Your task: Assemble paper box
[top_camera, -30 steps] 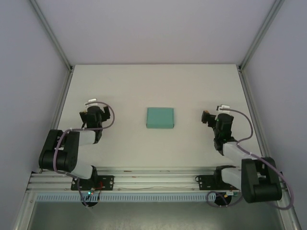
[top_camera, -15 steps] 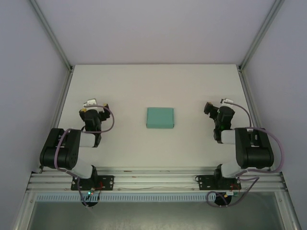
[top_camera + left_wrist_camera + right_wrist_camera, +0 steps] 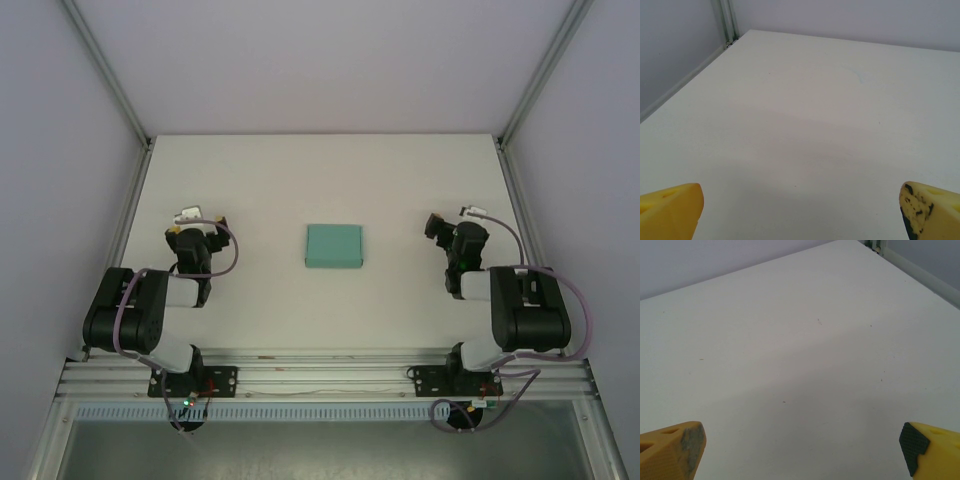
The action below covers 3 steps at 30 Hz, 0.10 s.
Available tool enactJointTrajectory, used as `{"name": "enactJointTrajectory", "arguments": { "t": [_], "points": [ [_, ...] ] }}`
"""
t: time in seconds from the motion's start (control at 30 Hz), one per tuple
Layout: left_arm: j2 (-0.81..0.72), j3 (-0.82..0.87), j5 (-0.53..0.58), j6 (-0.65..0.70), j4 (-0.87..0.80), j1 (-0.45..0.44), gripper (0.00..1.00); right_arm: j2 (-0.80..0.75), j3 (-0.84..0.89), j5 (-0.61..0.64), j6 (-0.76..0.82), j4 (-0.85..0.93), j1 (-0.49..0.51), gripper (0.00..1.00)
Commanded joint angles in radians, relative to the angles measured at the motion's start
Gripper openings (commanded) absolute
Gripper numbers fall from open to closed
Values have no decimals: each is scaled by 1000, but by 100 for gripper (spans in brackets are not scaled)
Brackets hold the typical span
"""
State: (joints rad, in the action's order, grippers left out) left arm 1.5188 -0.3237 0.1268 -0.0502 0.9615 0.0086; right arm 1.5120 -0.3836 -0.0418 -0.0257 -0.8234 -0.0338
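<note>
White tabletop (image 3: 330, 180) closed in by pale walls makes up the top view, with a metal rail (image 3: 320, 372) along the near edge. Near the middle of the table lies the paper box (image 3: 334, 245) — teal, folded into a shallow rectangle, flat on the surface. It sits between the two arms and well apart from both. To its left is the left gripper (image 3: 192, 228) and to its right the right gripper (image 3: 447, 228), each arm folded back close to its base.

From the left wrist, two yellow fingers (image 3: 670, 212) stand at the bottom corners, spread wide over bare white surface. A frame post (image 3: 727, 22) rises at the far corner.

From the right wrist, the yellow fingers (image 3: 671, 450) — one with a dark ribbed pad (image 3: 912, 442) — likewise stand wide apart above the table, gripping nothing.
</note>
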Motion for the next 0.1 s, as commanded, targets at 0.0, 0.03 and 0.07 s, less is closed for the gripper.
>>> {"name": "enactJointTrajectory", "arguments": {
  "t": [0.0, 0.03, 0.07],
  "points": [
    [-9, 3, -16, 18, 37, 7, 100, -15, -9, 19, -9, 0, 1, 100],
    [-7, 2, -16, 18, 36, 7, 100, -15, -9, 20, -11, -1, 0, 100],
    [-7, 1, -14, 19, 37, 7, 100, -15, -9, 20, -11, 0, 0, 100]
  ]
}}
